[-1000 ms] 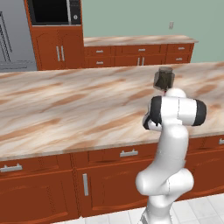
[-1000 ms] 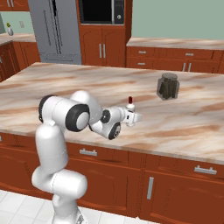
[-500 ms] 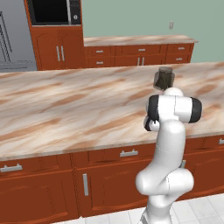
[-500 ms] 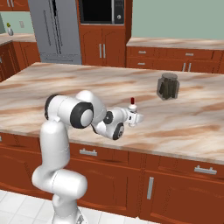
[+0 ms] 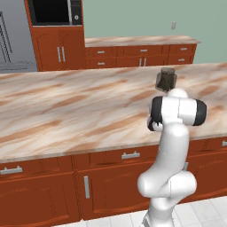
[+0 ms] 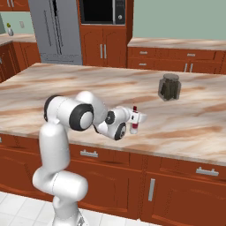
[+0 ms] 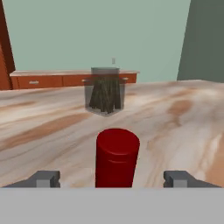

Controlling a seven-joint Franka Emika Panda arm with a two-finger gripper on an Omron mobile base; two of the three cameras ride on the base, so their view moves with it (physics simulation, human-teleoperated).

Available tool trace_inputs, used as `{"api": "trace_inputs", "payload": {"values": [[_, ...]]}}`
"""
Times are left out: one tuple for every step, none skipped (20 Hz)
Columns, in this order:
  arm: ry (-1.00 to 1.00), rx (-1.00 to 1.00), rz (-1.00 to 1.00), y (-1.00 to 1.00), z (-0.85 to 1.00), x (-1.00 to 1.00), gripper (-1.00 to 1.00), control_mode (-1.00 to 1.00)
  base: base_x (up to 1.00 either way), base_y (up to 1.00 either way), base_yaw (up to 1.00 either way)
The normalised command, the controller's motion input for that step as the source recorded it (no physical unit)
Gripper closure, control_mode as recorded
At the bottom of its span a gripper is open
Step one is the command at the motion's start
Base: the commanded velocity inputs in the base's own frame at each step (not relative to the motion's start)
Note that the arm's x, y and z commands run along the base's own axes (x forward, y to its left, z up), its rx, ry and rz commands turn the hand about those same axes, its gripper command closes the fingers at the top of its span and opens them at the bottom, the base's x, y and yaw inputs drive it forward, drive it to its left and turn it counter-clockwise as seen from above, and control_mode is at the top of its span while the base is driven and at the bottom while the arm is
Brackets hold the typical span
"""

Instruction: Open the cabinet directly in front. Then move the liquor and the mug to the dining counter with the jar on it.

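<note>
The liquor [image 6: 133, 122], a small white bottle with a red cap [image 7: 117, 155], stands upright on the marble dining counter [image 6: 66, 88] near its front edge. My gripper [image 6: 135, 119] is open around it. In the hand view both fingertips [image 7: 43, 178] stand well clear of the cap on either side. The jar [image 6: 169, 87], clear glass with dark contents, sits further back on the same counter [image 5: 66, 111], straight beyond the bottle in the hand view, where the jar [image 7: 105, 89] is centred. The mug and the cabinet are out of view.
Behind the dining counter runs a narrower wall-side counter [image 6: 176, 43] over drawers. A tall wooden unit with a microwave [image 6: 102, 11] and a grey fridge [image 6: 55, 31] stand at the back left. My own arm [image 5: 175, 128] rises at the counter's front edge.
The fingers have spread apart off the liquor bottle, which sits slightly lower than before. The jar has not moved.
</note>
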Motion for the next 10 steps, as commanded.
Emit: {"api": "trace_inputs", "payload": {"values": [[0.0,0.07,-0.11,0.0,1.0,0.0,-1.0,-1.0,0.0,0.0,0.0],[0.0,0.06,-0.11,0.0,1.0,0.0,-1.0,-1.0,0.0,0.0,0.0],[0.0,0.06,-0.11,0.0,1.0,0.0,-1.0,-1.0,0.0,0.0,0.0],[0.0,0.05,-0.11,0.0,1.0,0.0,-1.0,-1.0,0.0,0.0,0.0],[0.0,0.05,-0.11,0.0,1.0,0.0,-1.0,-1.0,0.0,0.0,0.0],[0.0,0.04,-0.11,0.0,1.0,0.0,-1.0,-1.0,0.0,0.0,0.0],[0.03,0.03,-0.11,0.0,1.0,0.0,-1.0,-1.0,0.0,0.0,0.0],[0.03,0.03,-0.11,0.0,1.0,0.0,-1.0,-1.0,0.0,0.0,0.0],[0.03,0.03,-0.1,0.0,1.0,0.0,-1.0,-1.0,0.0,0.0,0.0],[0.03,0.03,-0.1,0.0,1.0,0.0,-1.0,-1.0,0.0,0.0,0.0]]}}
